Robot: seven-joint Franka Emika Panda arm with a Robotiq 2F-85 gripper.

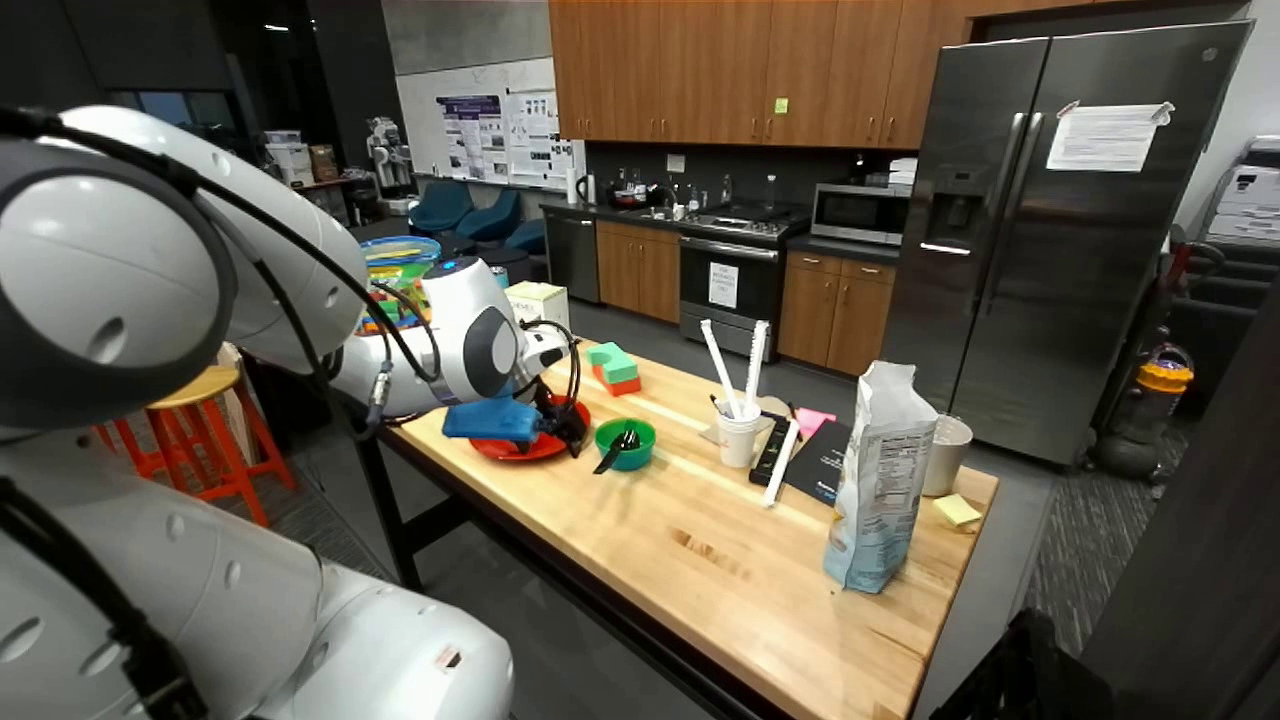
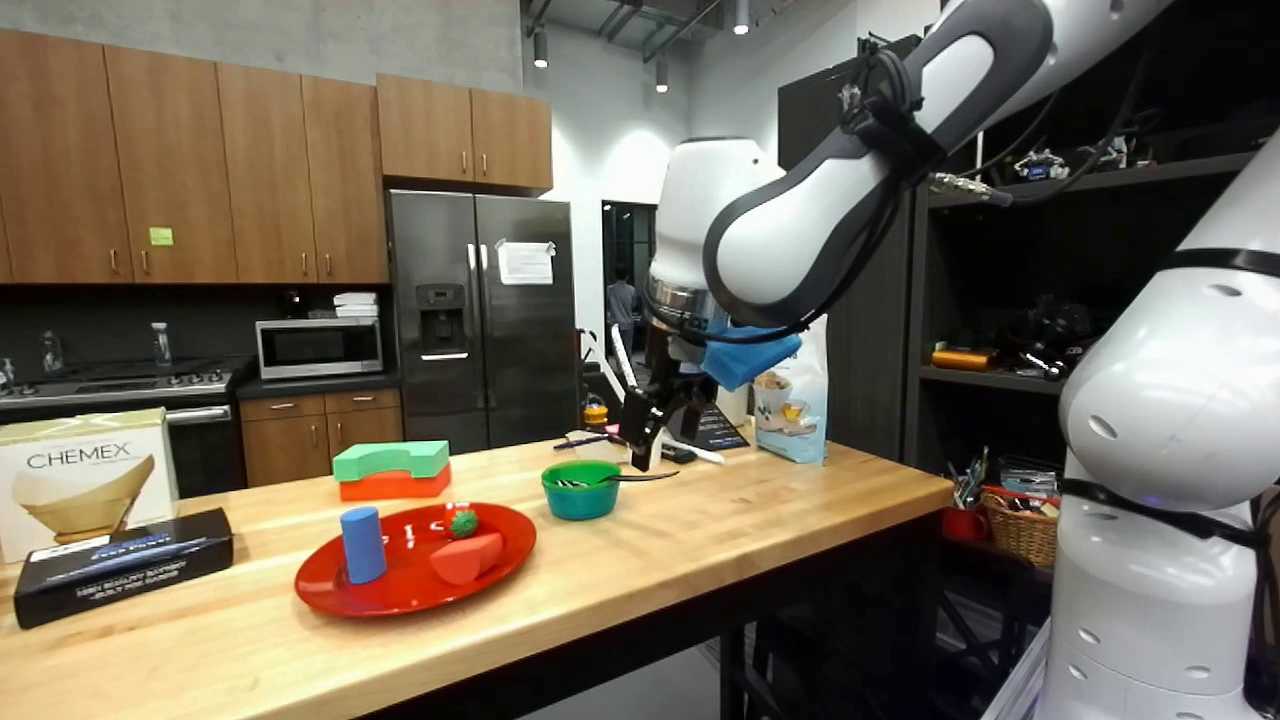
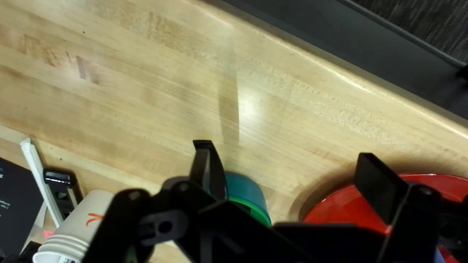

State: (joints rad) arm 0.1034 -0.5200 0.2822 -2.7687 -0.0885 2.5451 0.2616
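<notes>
Gripper (image 3: 284, 150) empty, jaws spread wide, hanging over wooden table (image 3: 164, 91). Green bowl (image 2: 580, 500) sits lower down, peeking past one finger (image 3: 214, 171) in wrist view; black utensil (image 2: 645, 477) in it, handle jutting robot-side. Red plate (image 2: 410, 595) shows past other finger (image 3: 376, 186).

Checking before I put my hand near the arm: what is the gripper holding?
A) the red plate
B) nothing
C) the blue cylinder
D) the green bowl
B: the gripper is empty, since in the wrist view its fingers stand wide apart, with only tabletop and parts of the green bowl and red plate visible beyond the gap.
</notes>
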